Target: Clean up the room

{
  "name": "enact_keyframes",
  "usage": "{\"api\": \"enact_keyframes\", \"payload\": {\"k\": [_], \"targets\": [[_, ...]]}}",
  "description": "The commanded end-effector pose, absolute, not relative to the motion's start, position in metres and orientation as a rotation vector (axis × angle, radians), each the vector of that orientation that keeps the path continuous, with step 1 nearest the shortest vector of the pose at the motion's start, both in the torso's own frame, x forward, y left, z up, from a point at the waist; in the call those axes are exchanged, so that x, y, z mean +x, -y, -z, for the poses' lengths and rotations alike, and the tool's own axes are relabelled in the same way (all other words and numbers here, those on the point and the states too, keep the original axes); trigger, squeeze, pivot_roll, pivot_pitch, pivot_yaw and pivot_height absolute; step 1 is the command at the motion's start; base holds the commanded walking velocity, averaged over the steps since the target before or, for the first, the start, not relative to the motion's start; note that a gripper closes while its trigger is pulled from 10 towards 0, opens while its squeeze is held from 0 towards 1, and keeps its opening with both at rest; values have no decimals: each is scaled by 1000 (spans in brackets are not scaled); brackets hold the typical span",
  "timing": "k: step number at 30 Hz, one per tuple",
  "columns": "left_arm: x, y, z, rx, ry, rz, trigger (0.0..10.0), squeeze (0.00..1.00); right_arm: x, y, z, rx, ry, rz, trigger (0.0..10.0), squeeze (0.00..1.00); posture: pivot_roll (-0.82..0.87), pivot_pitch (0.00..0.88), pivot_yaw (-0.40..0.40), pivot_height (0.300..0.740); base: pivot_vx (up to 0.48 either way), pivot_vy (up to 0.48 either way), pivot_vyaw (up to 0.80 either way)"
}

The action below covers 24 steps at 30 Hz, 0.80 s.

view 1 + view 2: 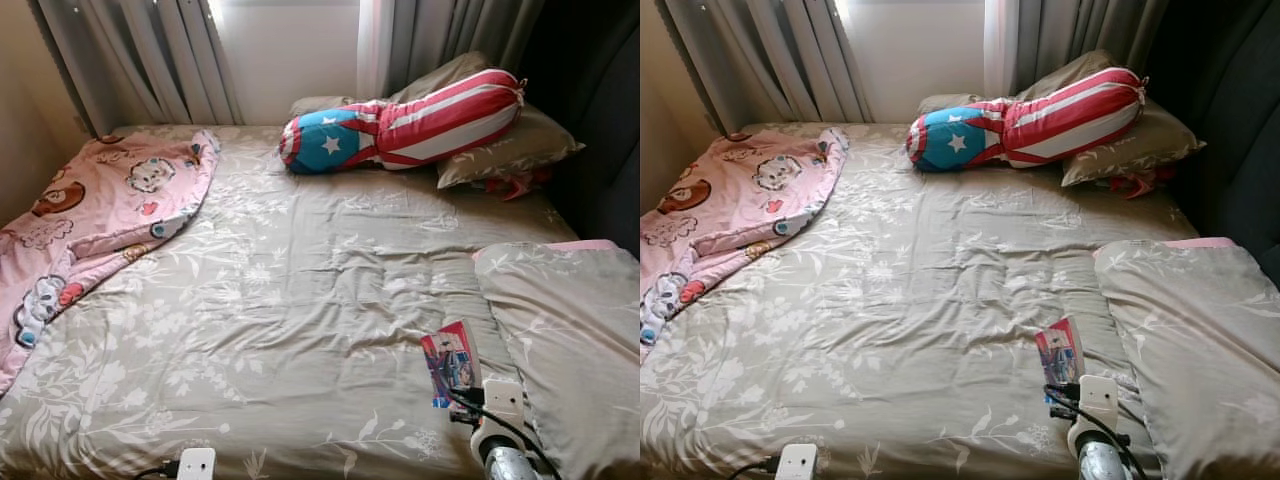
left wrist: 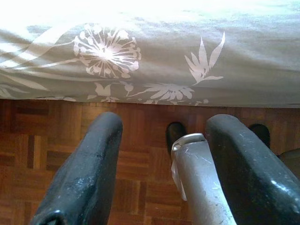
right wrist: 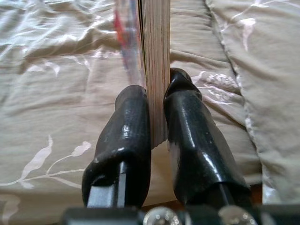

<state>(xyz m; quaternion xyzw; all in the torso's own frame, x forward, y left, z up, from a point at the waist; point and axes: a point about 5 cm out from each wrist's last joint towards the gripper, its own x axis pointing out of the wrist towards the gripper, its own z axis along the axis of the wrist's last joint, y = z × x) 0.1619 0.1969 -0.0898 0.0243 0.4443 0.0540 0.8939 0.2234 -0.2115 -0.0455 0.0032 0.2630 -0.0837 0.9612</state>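
Observation:
A thin book with a colourful red and blue cover (image 1: 452, 365) stands on edge over the grey floral bed sheet (image 1: 280, 300), near the front edge of the bed on the right. My right gripper (image 3: 157, 89) is shut on the book (image 3: 154, 51), one black finger on each side of its pages. My left gripper (image 2: 166, 124) hangs open and holds nothing, beside the bed's edge over the parquet floor (image 2: 47, 154).
A pink cartoon blanket (image 1: 90, 220) lies crumpled on the bed's left side. A stars-and-stripes bolster (image 1: 400, 125) rests on grey pillows (image 1: 510, 145) at the head. Another floral pillow (image 1: 570, 320) lies at the right, close to the book. Curtains (image 1: 150, 60) hang behind.

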Motion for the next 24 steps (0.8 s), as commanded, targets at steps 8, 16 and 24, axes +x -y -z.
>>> {"api": "enact_keyframes", "payload": {"k": [8,16,24], "targets": [[159,-195,91,63,-926,-94,10000,0,232,208,38,10,-481,144,10000,0,-141,0,4,732,0,0,0],[159,-195,91,75,-918,-91,10000,0,235,209,36,-2,-478,136,10000,0,-142,0,4,732,0,0,0],[161,-195,90,93,-910,-75,10000,0,267,199,12,177,-337,109,10000,0,-167,0,24,732,0,0,0]]}}
